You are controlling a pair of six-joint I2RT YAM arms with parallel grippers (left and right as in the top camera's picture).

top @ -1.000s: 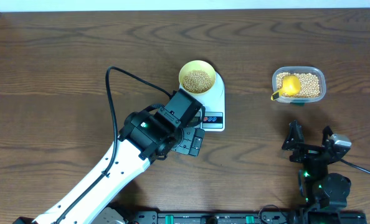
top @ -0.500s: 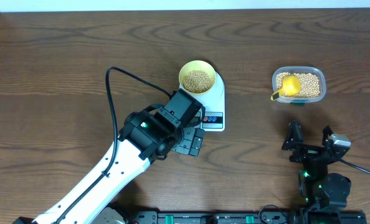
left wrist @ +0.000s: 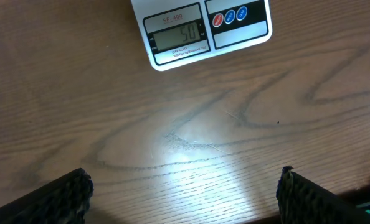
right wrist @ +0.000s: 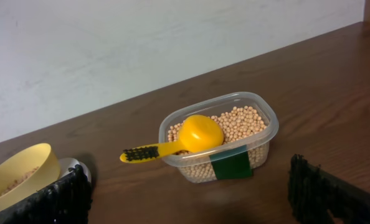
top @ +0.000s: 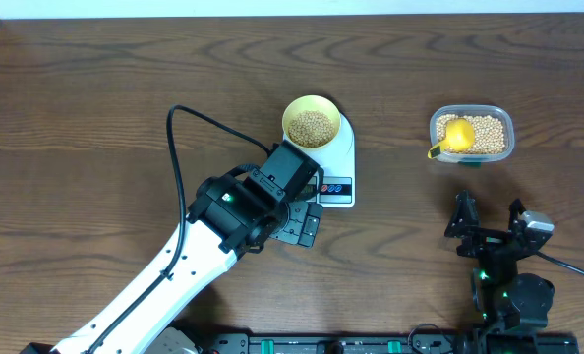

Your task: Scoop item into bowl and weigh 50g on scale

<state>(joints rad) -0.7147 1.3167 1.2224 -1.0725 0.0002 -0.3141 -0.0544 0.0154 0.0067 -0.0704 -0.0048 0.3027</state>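
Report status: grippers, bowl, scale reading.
Left gripper open, empty, hovering by the scale. Right gripper open, empty. Bowl of beans on scale, display reads 50. Scoop in tub; nothing in the way.

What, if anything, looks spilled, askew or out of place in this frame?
Nothing stands out. The beans sit in the bowl, upright on the scale, with none loose on the table. The display reads 50. The scoop rests in the tub, handle over the rim.
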